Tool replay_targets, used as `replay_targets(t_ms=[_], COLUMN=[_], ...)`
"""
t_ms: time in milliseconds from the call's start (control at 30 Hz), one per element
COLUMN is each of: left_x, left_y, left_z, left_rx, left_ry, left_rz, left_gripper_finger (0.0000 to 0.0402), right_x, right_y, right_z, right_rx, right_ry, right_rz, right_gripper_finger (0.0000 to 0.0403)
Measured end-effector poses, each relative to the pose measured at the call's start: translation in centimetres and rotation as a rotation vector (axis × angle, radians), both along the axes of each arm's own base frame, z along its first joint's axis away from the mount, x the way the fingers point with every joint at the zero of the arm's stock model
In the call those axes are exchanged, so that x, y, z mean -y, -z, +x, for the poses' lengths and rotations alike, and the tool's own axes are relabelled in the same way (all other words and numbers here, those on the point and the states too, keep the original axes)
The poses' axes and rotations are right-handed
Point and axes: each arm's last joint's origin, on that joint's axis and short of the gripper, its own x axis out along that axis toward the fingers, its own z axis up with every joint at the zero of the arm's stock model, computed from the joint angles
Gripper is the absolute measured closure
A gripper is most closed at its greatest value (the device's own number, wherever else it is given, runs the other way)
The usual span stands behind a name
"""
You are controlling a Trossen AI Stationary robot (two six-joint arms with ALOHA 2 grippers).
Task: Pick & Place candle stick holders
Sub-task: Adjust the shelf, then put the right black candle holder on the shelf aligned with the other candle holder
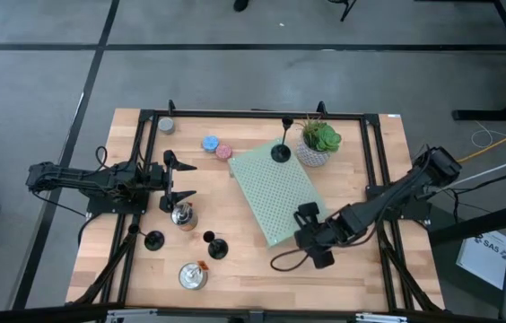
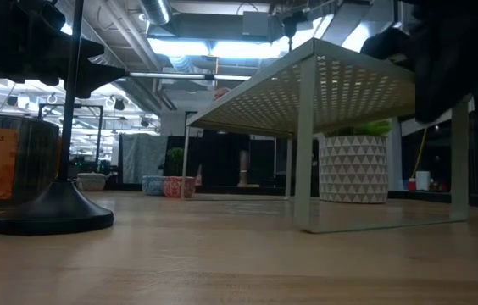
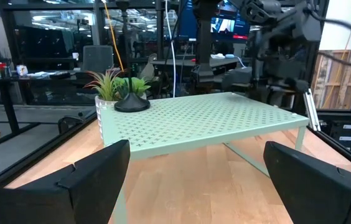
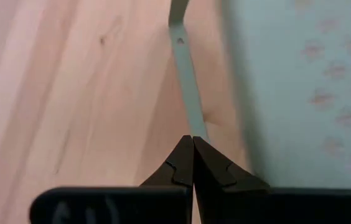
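Black candle holders: from above we saw one (image 1: 281, 152) on the green rack (image 1: 275, 193), two (image 1: 153, 240) (image 1: 216, 247) on the table (image 1: 361, 269). Only its wrist view showed the right claw (image 4: 192, 144) pinched closed, empty, beside the rack's edge; the left claw (image 3: 194, 186) gaped wide, empty.

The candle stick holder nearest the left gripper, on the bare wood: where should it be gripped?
Grip the candle stick holder by its thin upright stem, coming from above with the open left gripper closing across it. The round flat base lies flush on the table, leaving no edge to pinch.
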Motion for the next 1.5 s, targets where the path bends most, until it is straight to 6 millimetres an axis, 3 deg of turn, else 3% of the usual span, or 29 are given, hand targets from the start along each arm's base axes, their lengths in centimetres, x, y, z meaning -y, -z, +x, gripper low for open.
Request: replay_targets(t_ms=[300,800,1300,1500], left_x=[0.0,0.0,0.0,0.0], left_y=[0.0,0.0,0.0,0.0], left_z=[0.0,0.0,0.0,0.0], left_rx=[0.000,0.000,0.000,0.001], left_ry=[0.000,0.000,0.000,0.000], left_rz=[0.000,0.000,0.000,0.000], left_gripper_finger=[0.0034,0.0034,0.0034,0.0034], right_x=[0.0,-2.1,-4.7,-5.2], right_y=[-3.8,-6.0,-6.3,-5.3], right_z=[-1.0,2.0,5.8,6.6], right_rx=[0.160,0.533,0.619,0.594], right_ry=[0.045,-0.050,-0.088,-0.089], right_rz=[0.169,0.352,0.363,0.348], right_gripper_finger=[0.0399,0.0399,0.0399,0.0399])
